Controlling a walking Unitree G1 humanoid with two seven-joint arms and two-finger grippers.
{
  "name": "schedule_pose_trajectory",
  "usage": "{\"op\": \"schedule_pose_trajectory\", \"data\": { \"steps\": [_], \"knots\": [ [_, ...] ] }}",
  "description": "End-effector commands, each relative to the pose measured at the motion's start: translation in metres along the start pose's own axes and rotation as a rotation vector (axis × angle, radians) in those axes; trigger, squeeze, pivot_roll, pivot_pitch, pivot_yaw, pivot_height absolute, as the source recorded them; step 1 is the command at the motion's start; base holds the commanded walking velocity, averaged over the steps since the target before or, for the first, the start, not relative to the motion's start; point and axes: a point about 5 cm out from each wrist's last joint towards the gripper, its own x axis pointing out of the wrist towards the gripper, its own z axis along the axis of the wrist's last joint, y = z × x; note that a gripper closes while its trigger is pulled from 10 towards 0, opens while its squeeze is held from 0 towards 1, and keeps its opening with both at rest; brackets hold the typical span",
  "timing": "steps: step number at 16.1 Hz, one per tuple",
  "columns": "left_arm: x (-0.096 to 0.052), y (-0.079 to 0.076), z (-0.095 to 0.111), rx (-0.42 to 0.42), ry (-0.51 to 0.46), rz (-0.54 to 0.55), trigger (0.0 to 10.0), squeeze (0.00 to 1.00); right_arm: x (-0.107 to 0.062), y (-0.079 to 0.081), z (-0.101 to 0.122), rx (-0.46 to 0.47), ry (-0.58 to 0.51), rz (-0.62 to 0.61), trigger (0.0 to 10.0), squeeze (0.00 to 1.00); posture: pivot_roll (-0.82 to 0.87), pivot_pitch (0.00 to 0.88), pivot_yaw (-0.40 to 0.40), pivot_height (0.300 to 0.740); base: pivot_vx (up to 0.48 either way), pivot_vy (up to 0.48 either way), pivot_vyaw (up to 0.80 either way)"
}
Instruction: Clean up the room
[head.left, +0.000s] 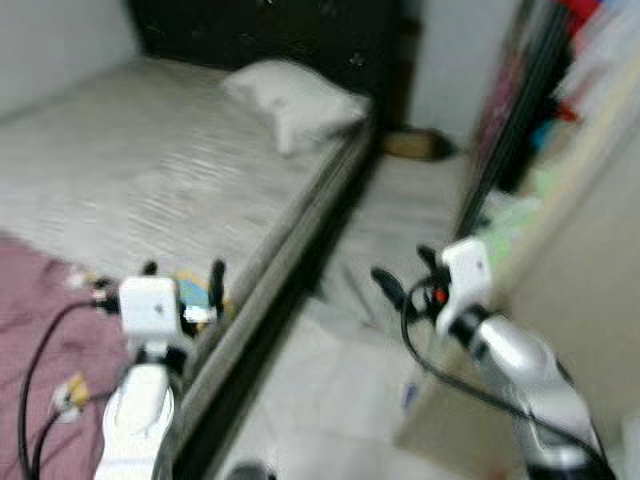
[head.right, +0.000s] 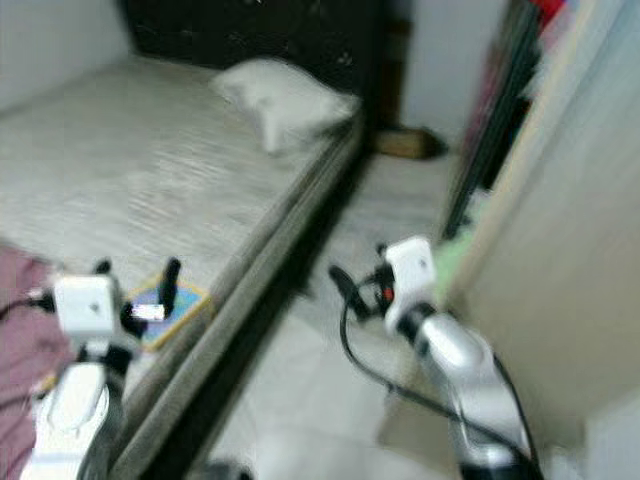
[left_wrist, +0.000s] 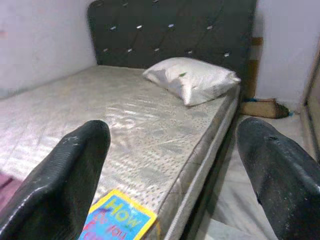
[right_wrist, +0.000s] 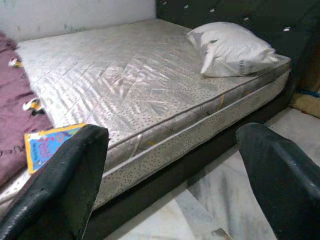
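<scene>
Head views blurred. Left gripper (head.left: 183, 272) hung over mattress (right_wrist: 125, 75) edge, fingers (left_wrist: 65, 175) spread wide, nothing between them. Colourful book (left_wrist: 117, 220) lay flat on mattress near edge, just below left gripper. Right gripper (right_wrist: 170, 180) hovered above floor (head.left: 400, 215) beside bed, fingers spread, empty. Pillow (left_wrist: 192, 80) rested by dark headboard (left_wrist: 175, 30). Purple blanket (right_wrist: 15, 110) lay beside book.

Head stereo pair: looks forward and down, blurred, over bed (head.left: 180, 170) edge and floor (head.left: 330, 400).
Left wrist view: low over mattress, facing headboard (left_wrist: 175, 30).
Right wrist view: from floor side, facing bed.
Shared: pillow (right_wrist: 230, 47), book (right_wrist: 47, 145).
</scene>
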Motion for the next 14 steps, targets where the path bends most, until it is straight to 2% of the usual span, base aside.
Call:
{"op": "schedule_pose_trajectory", "data": {
  "steps": [1, 4, 14],
  "knots": [
    [0.0019, 0.0057, 0.0026, 0.011, 0.004, 0.016, 10.0, 0.0, 0.006, 0.0059, 0.0075, -0.015, -0.04, 0.015, 10.0, 0.0, -0.08, 0.0, -0.028, 0.74, 0.0, 0.0, 0.8],
    [0.0048, 0.0051, 0.0034, 0.005, 0.007, 0.009, 10.0, 0.0, 0.0089, 0.0016, 0.0112, -0.02, -0.068, -0.039, 10.0, 0.0, -0.07, 0.0, -0.027, 0.74, 0.0, 0.0, 0.8],
    [0.0093, 0.0077, 0.0052, 0.053, -0.044, 0.014, 10.0, 0.0, 0.013, 0.0091, 0.0104, -0.025, -0.089, -0.057, 10.0, 0.0, -0.07, 0.0, -0.023, 0.74, 0.0, 0.0, 0.8]
  ]
}}
